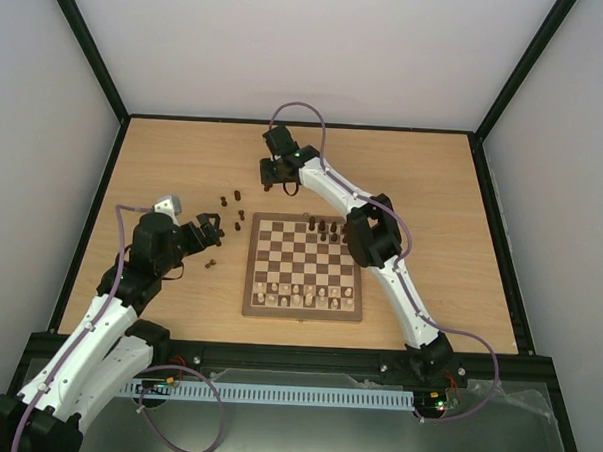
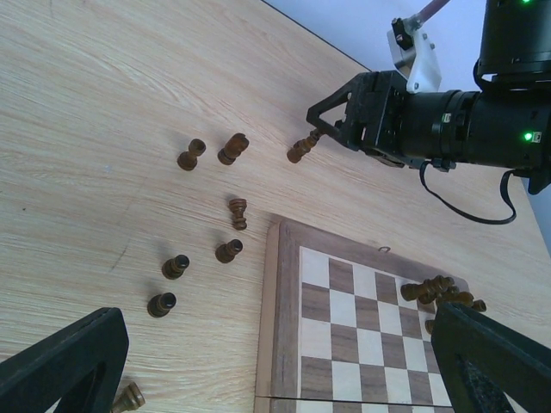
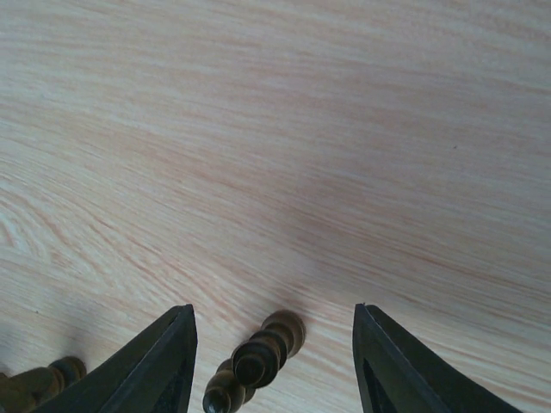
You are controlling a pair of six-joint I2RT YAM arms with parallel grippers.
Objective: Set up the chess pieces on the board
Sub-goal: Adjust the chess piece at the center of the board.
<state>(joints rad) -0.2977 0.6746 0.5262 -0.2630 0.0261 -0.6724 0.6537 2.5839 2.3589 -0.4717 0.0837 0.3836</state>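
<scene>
The board (image 1: pixel 252 269) lies mid-table, with a few dark chess pieces (image 1: pixel 322 227) on its far row. More dark pieces lie loose on the table left of it (image 2: pixel 175 267) (image 2: pixel 232 148). My right gripper (image 3: pixel 272 308) is open beyond the board's far left corner. One dark piece (image 3: pixel 269 346) sits between its fingers (image 3: pixel 162 366), with a gap on each side. The left wrist view shows that same piece (image 2: pixel 300 149) at the right gripper's tips. My left gripper (image 2: pixel 280 314) is wide open with nothing in it, hovering over the table just left of the board.
Pale pieces (image 1: pixel 308 296) fill the board's two near rows. Another dark piece (image 3: pixel 39 385) lies just left of the right gripper. The right arm (image 1: pixel 376 239) crosses above the board's far right corner. Black frame rails (image 1: pixel 102 207) border the tabletop.
</scene>
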